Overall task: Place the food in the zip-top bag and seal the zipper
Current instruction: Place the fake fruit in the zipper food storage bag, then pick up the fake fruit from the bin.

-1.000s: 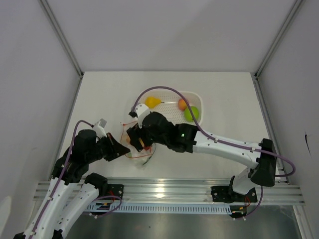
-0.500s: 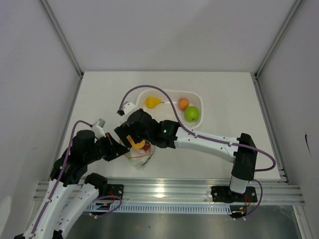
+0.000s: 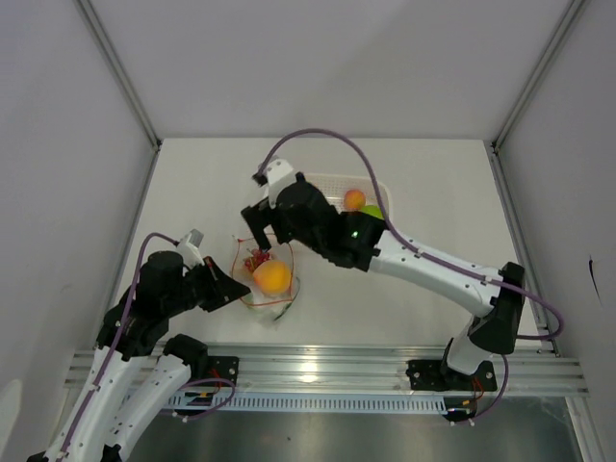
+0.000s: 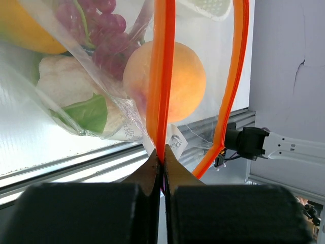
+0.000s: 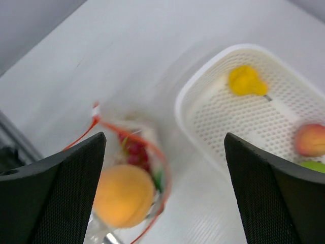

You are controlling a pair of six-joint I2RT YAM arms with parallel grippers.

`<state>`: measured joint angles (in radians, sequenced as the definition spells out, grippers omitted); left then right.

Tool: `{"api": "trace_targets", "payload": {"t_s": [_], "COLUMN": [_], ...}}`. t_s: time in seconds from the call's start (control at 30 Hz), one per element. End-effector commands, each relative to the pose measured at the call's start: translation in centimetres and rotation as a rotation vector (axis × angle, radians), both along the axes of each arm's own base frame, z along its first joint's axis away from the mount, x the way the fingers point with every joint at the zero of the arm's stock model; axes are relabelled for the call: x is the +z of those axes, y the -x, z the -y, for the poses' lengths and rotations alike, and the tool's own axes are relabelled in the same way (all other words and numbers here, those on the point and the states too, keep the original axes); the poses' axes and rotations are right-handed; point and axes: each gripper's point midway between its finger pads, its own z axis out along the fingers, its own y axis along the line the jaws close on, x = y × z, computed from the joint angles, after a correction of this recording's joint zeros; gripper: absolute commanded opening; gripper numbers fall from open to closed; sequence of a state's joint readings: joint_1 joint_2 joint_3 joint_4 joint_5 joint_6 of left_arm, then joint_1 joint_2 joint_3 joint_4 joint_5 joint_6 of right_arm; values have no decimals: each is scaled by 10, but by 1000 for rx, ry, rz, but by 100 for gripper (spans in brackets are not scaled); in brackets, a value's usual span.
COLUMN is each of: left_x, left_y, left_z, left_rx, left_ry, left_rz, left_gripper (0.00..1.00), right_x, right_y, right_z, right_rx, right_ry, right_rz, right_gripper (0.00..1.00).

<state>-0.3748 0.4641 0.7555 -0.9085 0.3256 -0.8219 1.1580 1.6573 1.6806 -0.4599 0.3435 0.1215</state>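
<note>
Looking down from above, the zip-top bag (image 3: 287,300) lies on the counter (image 3: 192,183), near and left of the white basket (image 3: 383,188), with an orange (image 3: 272,278) sitting in it. The left claw (image 3: 237,289) nips the bag's left edge. The right claw (image 3: 258,229) hangs wide over the mouth, holding nothing. A peach (image 3: 354,199) and a green apple (image 3: 373,213) lie in the basket.

From the left wrist, the jaws are pinched tight on the zipper (image 4: 163,76). Its other run bows away to the right, so the mouth gapes. Grapes (image 4: 101,23), cauliflower (image 4: 61,86) and a mango (image 4: 25,28) lie inside beside the orange.

From the right wrist, the spread fingers (image 5: 51,193) frame bag and basket, where a yellow fruit (image 5: 246,80) (pear-shaped, by its look) lies at the far side.

Loading looks partway done, with sealing not begun. To do it well, the left pinch should be firm and raised. The right claw should straddle one basket fruit squarely, carry it over the gap and let go low, clear of the strip.
</note>
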Motion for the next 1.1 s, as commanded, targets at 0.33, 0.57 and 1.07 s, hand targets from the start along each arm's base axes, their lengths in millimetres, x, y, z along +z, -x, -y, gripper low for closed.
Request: {"api": "trace_targets", "payload": {"t_s": [0.33,0.57,1.07], "left_x": [5,-4,-2], "left_y": [2,3,-1], "left_z": [-2,-2,-6], "left_rx": [5,7,30], "left_ry": [-1,-5,-41], "left_rz": [16,-14,-37], "left_gripper": [1,1,1], "right_x": [23,-53,-174], "right_y": [-160,-219,-238], "right_z": [82,66,18], "right_rx": [-299,-333,-296], "right_ry": [-145,-105,-34], "right_rz": [86,-74,-302], "right_gripper": [99,99,90]}}
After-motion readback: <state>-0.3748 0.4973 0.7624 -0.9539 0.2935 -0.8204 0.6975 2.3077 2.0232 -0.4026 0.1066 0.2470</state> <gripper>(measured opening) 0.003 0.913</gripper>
